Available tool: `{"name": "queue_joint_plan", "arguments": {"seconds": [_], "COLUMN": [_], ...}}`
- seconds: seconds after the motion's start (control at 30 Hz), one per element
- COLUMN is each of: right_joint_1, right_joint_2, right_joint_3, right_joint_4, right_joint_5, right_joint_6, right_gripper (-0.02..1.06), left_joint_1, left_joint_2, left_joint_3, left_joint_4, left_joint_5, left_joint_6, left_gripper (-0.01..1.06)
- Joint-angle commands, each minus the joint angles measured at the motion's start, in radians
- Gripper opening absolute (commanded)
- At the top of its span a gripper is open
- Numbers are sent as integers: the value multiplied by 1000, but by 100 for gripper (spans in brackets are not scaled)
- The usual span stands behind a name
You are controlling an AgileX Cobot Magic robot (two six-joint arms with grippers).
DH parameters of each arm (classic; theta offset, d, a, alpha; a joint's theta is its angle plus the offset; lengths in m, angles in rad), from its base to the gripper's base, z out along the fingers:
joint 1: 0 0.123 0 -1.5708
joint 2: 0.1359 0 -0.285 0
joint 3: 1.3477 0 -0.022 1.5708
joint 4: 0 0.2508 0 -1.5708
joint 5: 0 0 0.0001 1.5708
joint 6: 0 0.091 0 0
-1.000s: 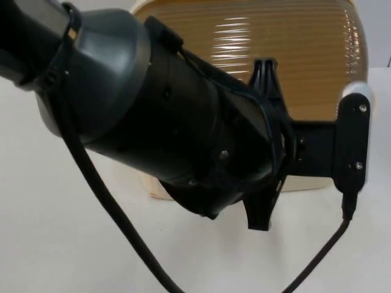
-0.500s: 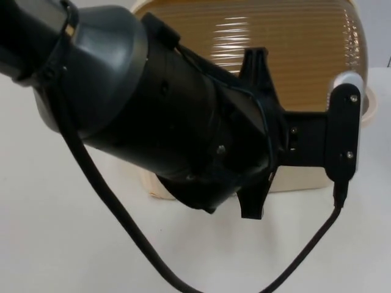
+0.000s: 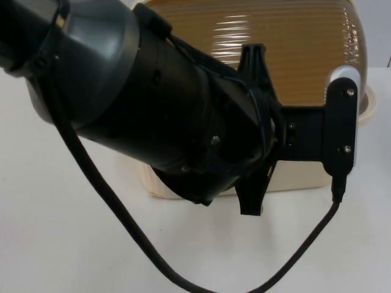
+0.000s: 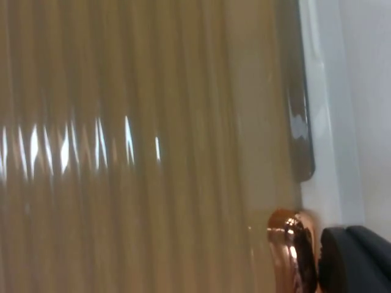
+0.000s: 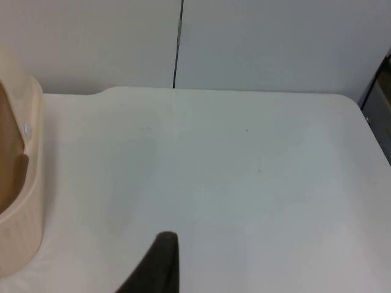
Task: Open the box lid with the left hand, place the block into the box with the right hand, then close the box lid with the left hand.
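Shifted a little toward the upper left since a second ago, the left arm hangs low over the cream plastic box (image 3: 305,177) with its ribbed amber translucent lid (image 3: 293,55) on the white bench (image 3: 55,244). Its left claw (image 4: 317,256) sits at the lid's shiny copper-coloured knob (image 4: 292,247), one fingertip just beside it; whether it grips I cannot tell. The right claw (image 5: 157,268) waits above the bench beside the box, state unclear.
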Motion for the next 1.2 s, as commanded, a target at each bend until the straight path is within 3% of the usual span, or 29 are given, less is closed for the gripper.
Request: {"name": "queue_joint_plan", "arguments": {"seconds": [0.0,0.13,0.57,1.17], "right_joint_1": [4,4,4,4], "right_joint_2": [2,2,2,2], "right_joint_3": [-7,-7,-7,-7], "right_joint_4": [-7,-7,-5,-1], "right_joint_5": [-10,-10,-8,-4], "right_joint_6": [4,4,10,10], "right_gripper": [104,104,104,104], "left_joint_1": [25,25,37,198], "left_joint_2": [-28,-44,-44,-44], "left_joint_3": [-4,-4,-20,-213], "left_joint_4": [-26,-75,-4,-4], "left_joint_5": [42,5,28,21], "left_joint_6": [4,70,70,102], "left_gripper": [0,0,0,0]}}
